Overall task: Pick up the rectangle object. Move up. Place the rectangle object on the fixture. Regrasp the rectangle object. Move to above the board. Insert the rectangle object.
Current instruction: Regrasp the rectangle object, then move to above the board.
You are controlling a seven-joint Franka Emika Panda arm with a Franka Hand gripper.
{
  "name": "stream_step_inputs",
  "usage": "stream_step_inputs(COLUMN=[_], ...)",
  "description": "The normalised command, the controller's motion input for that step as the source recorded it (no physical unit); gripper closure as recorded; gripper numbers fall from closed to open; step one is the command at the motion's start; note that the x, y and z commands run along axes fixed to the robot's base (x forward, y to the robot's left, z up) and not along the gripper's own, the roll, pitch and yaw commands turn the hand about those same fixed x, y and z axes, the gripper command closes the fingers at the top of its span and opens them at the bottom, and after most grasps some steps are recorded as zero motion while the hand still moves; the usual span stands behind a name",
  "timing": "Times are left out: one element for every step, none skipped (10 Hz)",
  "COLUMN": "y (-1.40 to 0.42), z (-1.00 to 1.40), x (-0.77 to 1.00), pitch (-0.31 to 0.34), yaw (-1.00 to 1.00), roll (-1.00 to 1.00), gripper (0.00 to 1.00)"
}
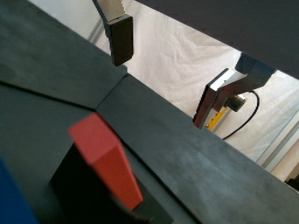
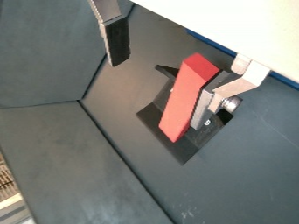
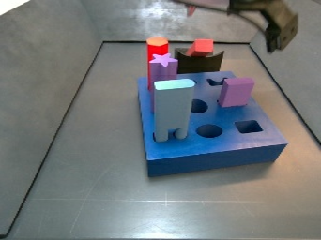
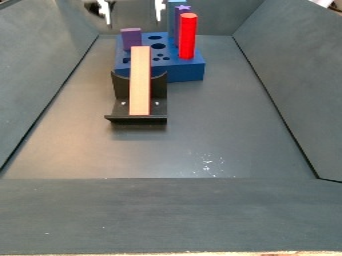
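The rectangle object (image 2: 184, 98), a long red bar, leans tilted on the dark fixture (image 2: 177, 144); both wrist views show it (image 1: 105, 157). In a side view it lies lengthwise on the fixture (image 4: 134, 112) as a pale salmon bar (image 4: 138, 78), in front of the blue board (image 4: 181, 66). My gripper (image 2: 172, 83) hangs above the bar, open, its fingers (image 2: 115, 42) spread wide and touching nothing. Only part of the gripper (image 3: 271, 23) shows at the edge of a side view, high behind the board (image 3: 213, 141).
On the board stand a light-blue upright block (image 3: 174, 110), a purple block (image 3: 238, 91) and a red cylinder (image 3: 158, 49), with open holes (image 3: 250, 126) near its front. Dark sloping walls (image 4: 40, 100) enclose the floor. White cloth (image 1: 187, 61) lies beyond the wall.
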Motion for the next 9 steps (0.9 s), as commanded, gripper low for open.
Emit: stream_step_inputs(y=[0.04,0.04,0.03,0.02,0.02,0.01,0.01,0.0,0.19], z=[-1.0,-1.0,-0.94,-0.7,-0.59,-0.37,-0.2,0.0,1.0], x=[0.05,0.05,0.05,0.04,0.04,0.04,0.04,0.0,-0.05], pitch=[-0.13,-0.1,-0.075,-0.045,-0.035,-0.012,0.009,0.0,-0.254], yaw=[-0.09,-0.1,-0.11,-0.1,-0.09,-0.07,-0.06,0.0,-0.05], roll=[0.06,0.06,0.06,0.05,0.05,0.05,0.05,0.0,-0.11], gripper=[0.0,0.0,0.0,0.0,0.0,0.0,0.0,1.0,1.0])
